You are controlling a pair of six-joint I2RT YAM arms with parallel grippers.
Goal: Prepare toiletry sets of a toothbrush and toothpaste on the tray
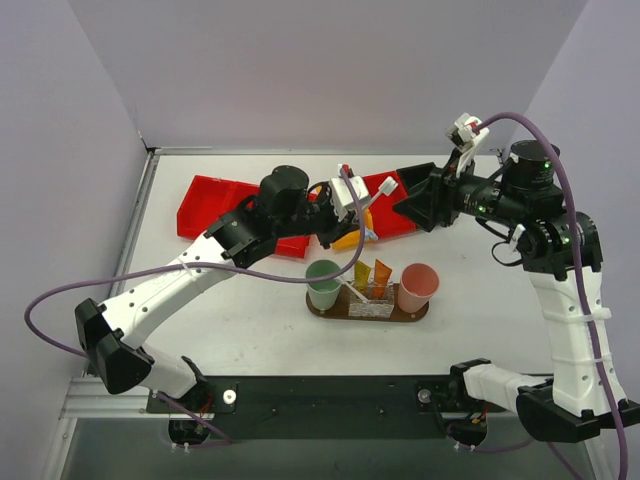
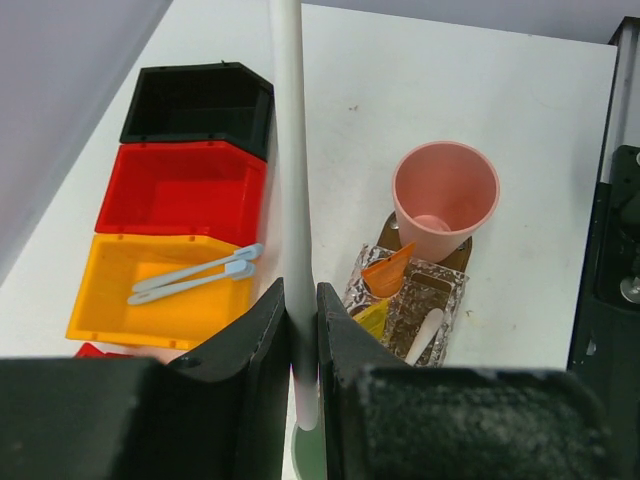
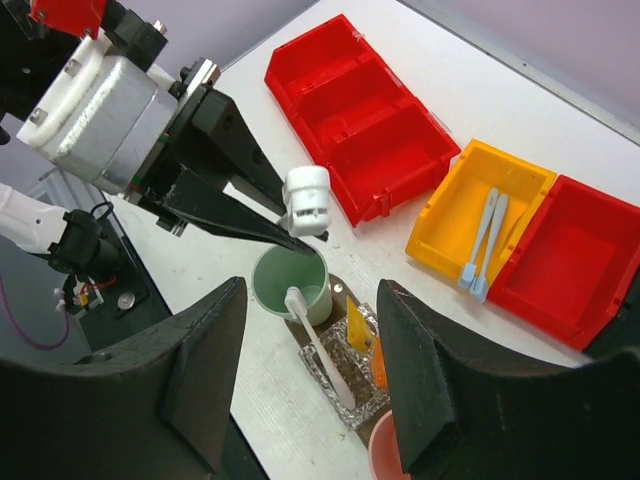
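With the left gripper [image 2: 303, 330] pinching the white toothbrush [image 2: 293, 200] aslant in the air, its head towards the right gripper, hold it still for the right gripper to take before releasing; the right gripper [image 3: 312, 300] hangs spread, empty.

tray [image 1: 415, 318]: brown oval, lying flat | toothbrush [image 2: 292, 200]: white, being held aslant in the air, head towards right gripper | tubes [image 2: 388, 272]: orange and yellow, leaning in holder [image 2: 440, 300] on tray | two brushes [image 2: 195, 278]: lying in yellow bin [image 2: 140, 325]

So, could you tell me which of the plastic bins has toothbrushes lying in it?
The yellow bin: two pale-blue toothbrushes lie in it; the red bins beside it hold none.
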